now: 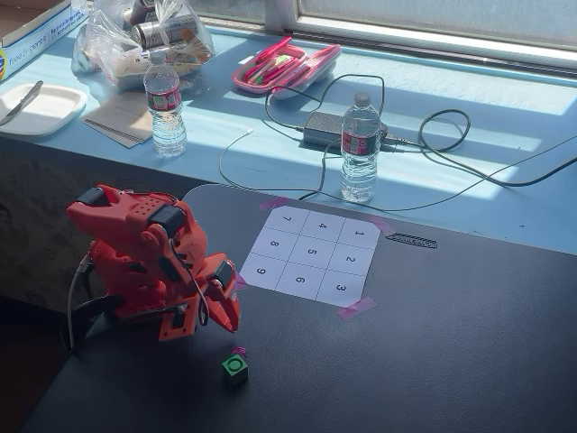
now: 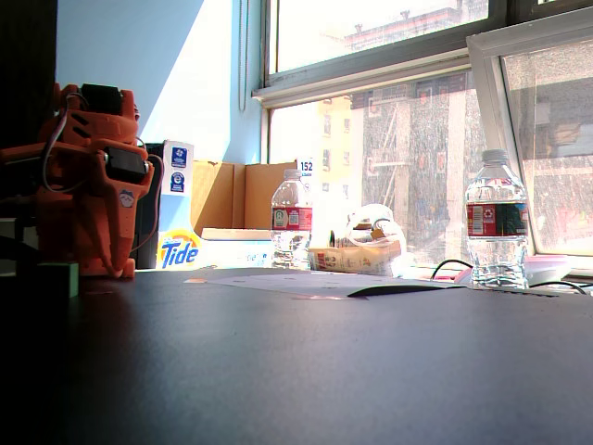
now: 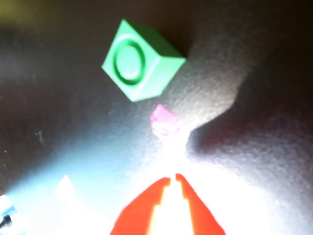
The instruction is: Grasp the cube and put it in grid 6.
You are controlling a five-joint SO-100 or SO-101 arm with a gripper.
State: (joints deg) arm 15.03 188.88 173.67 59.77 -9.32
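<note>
- Folded low over the near left of the dark matte tabletop (image 1: 433, 343): orange plastic robot arm (image 1: 144, 257), with its two-finger orange gripper (image 1: 230, 323) pointing down at the surface.
- Just beyond the gripper tips, apart from them: small green plastic cube with a raised ring on its top face (image 1: 235, 368), resting on the tabletop; in the wrist view (image 3: 141, 59) turned corner-on, above the tips (image 3: 172, 179).
- Between cube and gripper: small pink scrap of tape (image 3: 164, 120), lying flat, close beside the cube.
- Gripper tips nearly together, only a thin gap between them, nothing held.
- Right of the arm and farther back than the cube: white paper grid of nine numbered squares (image 1: 310, 254), pinned at the corners with pink tape; square 6 (image 1: 298, 280) in the row nearest the arm, bare.
- Behind the grid: pale blue sunlit ledge (image 1: 505, 117) with two clear plastic water bottles, one at left (image 1: 165, 105) and one just past the grid's far edge (image 1: 360, 148), a black power brick with looping cables (image 1: 329, 129), and a pink case (image 1: 287, 68).
- In a low fixed view: bright window (image 2: 417, 120) beyond the bottles, cardboard box (image 2: 232, 195) beside it.
</note>
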